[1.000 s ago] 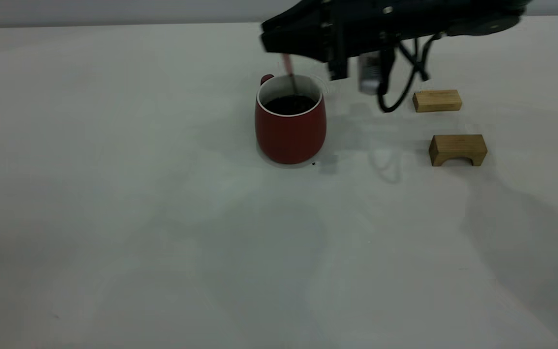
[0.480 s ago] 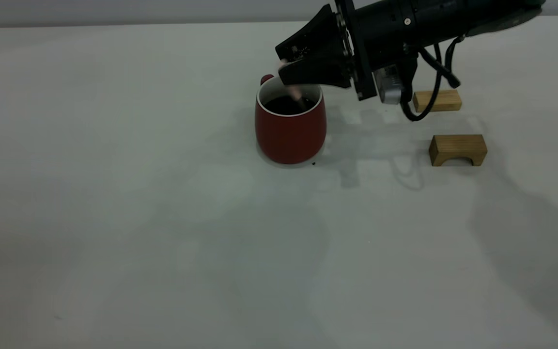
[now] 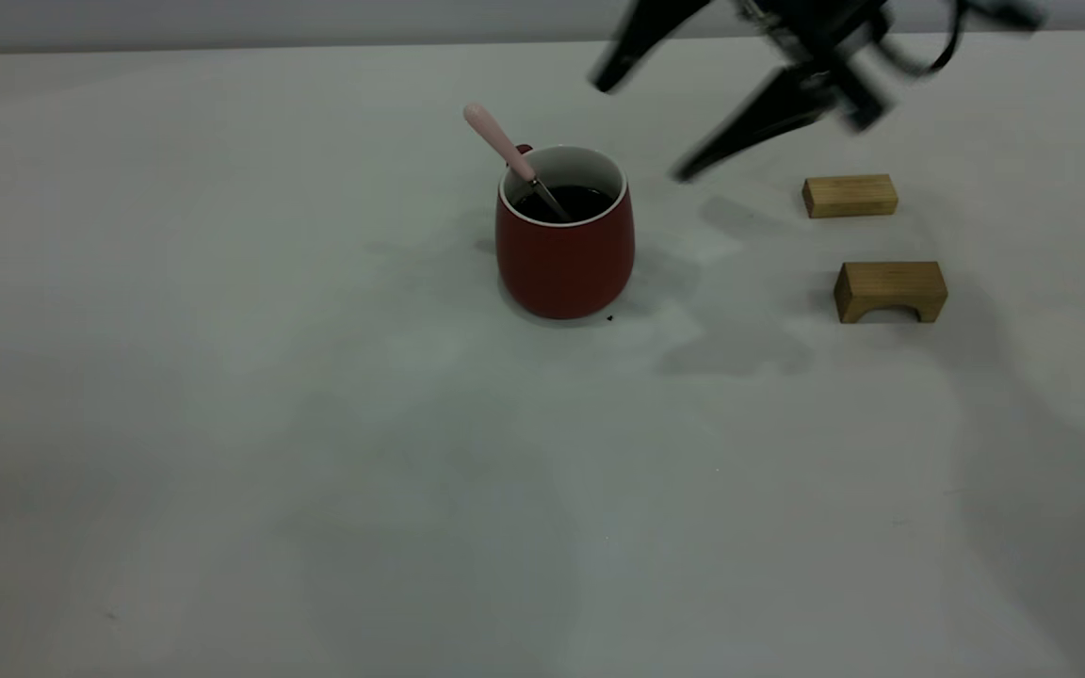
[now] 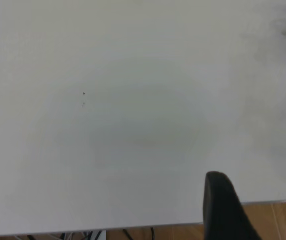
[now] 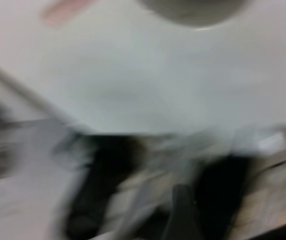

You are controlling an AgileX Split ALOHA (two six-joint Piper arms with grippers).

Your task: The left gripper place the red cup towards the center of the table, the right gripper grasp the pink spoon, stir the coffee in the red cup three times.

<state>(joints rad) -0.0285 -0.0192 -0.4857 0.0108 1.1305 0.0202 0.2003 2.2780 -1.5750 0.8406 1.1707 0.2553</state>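
Observation:
The red cup (image 3: 564, 254) stands on the table (image 3: 316, 424) near its middle, with dark coffee (image 3: 566, 201) inside. The pink spoon (image 3: 505, 151) rests in the cup, bowl in the coffee, and its pink handle leans over the rim up and to the left. Nothing holds the spoon. My right gripper (image 3: 644, 130) hovers above and to the right of the cup, blurred, fingers spread wide and empty. In the right wrist view the spoon handle (image 5: 65, 10) shows as a pink smear. My left gripper (image 4: 258, 182) is open over the table's edge, far from the cup.
Two tan wooden blocks lie right of the cup: a flat one (image 3: 850, 195) farther back and an arch-shaped one (image 3: 890, 290) nearer. A tiny dark speck (image 3: 609, 318) sits by the cup's base. The left and front of the table hold nothing else.
The right gripper opened, let go of the spoon and pulled up and to the right. The spoon now leans on the cup's left rim. The cup has not moved.

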